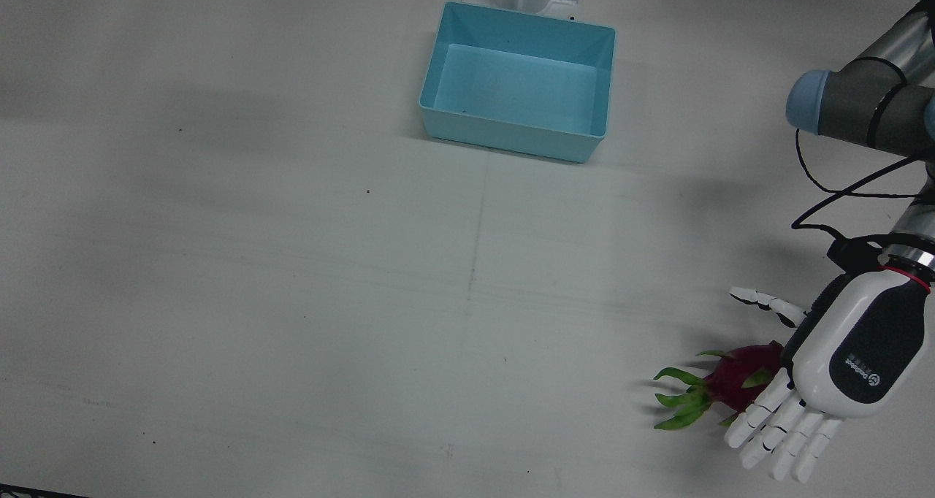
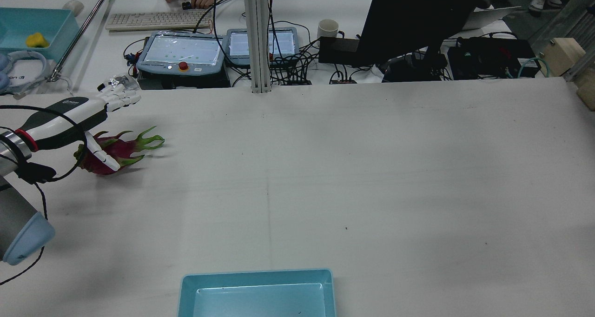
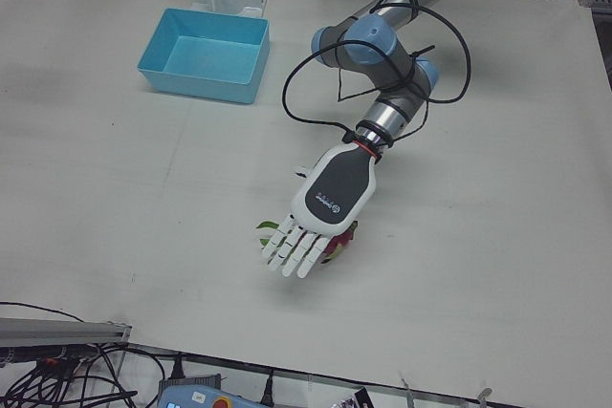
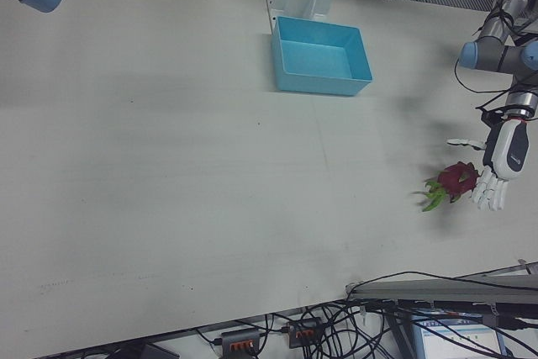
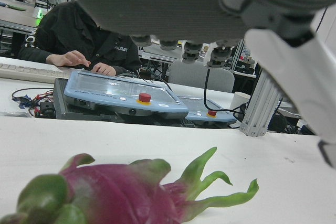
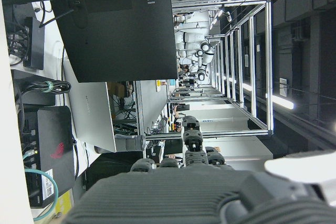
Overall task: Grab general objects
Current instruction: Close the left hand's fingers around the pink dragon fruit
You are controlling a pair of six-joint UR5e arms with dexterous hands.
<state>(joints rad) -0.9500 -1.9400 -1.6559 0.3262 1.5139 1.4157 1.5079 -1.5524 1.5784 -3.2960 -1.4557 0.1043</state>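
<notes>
A magenta dragon fruit [image 1: 734, 377] with green scales lies on the white table near the operators' edge. It also shows in the rear view [image 2: 111, 152] and fills the bottom of the left hand view [image 5: 115, 192]. My left hand [image 1: 840, 366] hovers palm-down just over it, open, with the fingers [image 1: 774, 432] stretched straight past the fruit and the thumb [image 1: 767, 304] spread to the other side. It does not hold the fruit. My right hand [image 6: 199, 192] shows only in its own view, raised, with its fingers extended and holding nothing.
A light blue bin [image 1: 511, 129] stands empty near the robot's pedestals, far from the fruit. Beyond the table's operator edge are teach pendants [image 2: 179, 52], cables and a monitor [image 2: 418, 19]. The fruit lies close to that edge.
</notes>
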